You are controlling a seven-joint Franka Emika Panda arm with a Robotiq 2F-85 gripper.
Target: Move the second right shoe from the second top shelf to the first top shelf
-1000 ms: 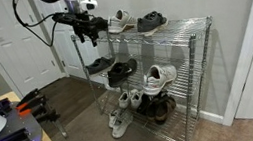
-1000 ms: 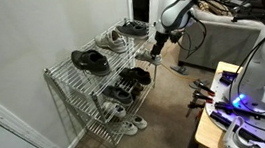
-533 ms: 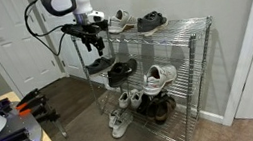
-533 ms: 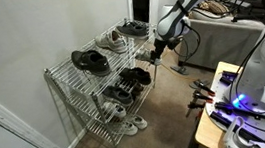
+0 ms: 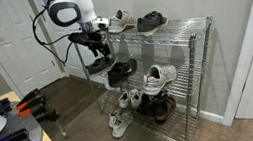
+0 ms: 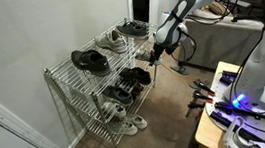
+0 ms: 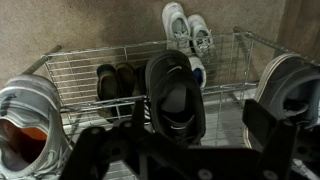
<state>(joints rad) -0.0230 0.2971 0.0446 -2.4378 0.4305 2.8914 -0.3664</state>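
A wire shoe rack (image 5: pixel 195 40) shows in both exterior views (image 6: pixel 66 92). A black shoe (image 7: pixel 175 95) lies on its second shelf, straight under my wrist camera. It also shows in both exterior views (image 5: pixel 119 72) (image 6: pixel 133 79). My gripper (image 7: pixel 203 120) is open and empty, with one finger on each side of the shoe and above it. In the exterior views the gripper (image 5: pixel 98 46) (image 6: pixel 157 49) hangs at the front of the rack's middle, between the top shelf and the second shelf.
The top shelf holds a white sneaker (image 5: pixel 119 21) and dark shoes (image 5: pixel 151 19). A light sneaker shares the second shelf. A light sneaker (image 7: pixel 30 115) lies left of the black shoe in the wrist view. Brown shoes (image 7: pixel 115 80) and white sneakers (image 7: pixel 188 30) lie lower down.
My gripper has come down from the top shelf level to just above the second shelf at the rack's middle. The shoes have not moved.
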